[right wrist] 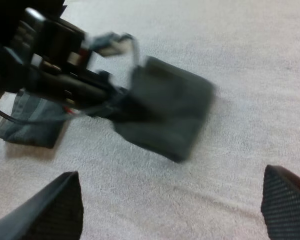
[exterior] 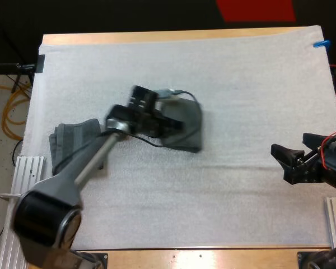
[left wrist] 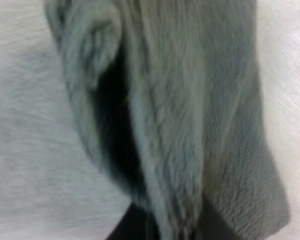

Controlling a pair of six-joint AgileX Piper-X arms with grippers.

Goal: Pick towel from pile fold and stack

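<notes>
A dark grey-green towel (exterior: 191, 128) hangs bunched just over the middle of the white mat, and my left gripper (exterior: 175, 126) is shut on its left edge. Close up, the towel (left wrist: 190, 100) drapes in folds away from the left gripper (left wrist: 172, 227), whose black fingers (left wrist: 127, 227) pinch the cloth from both sides. A folded stack of towels (exterior: 71, 141) lies at the mat's left edge, under my left arm. My right gripper (exterior: 280, 161) stands open well to the right of the towel, its fingers (right wrist: 57, 207) wide apart over bare mat. From there the held towel (right wrist: 165, 115) and the stack (right wrist: 32, 125) both show.
The white mat (exterior: 241, 84) covers most of the wooden table. Metal rails (exterior: 28, 168) stand at the table's left and right front corners. Bare mat lies between the towel and my right gripper.
</notes>
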